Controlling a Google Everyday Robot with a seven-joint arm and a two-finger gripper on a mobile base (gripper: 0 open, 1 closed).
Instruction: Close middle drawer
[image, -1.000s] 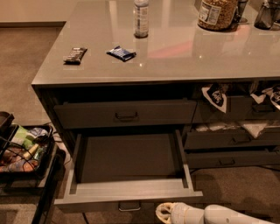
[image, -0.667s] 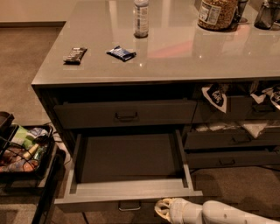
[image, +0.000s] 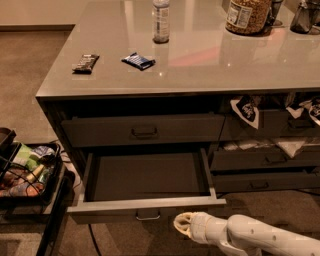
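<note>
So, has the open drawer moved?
Yes: the middle drawer slid inward, its front nearer the fixed top drawer, with the end effector just outside its front.

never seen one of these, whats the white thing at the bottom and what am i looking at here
The white jointed thing at the bottom right is a robot's arm. Its tip is the claw, low down and just right of the handle of the open middle drawer, whose inside is bare. Nothing shows in the claw. There is one camera, looking down at the cabinet from the front. On the counter are a dark snack bar, a blue packet, a bottle and a jar.
</note>
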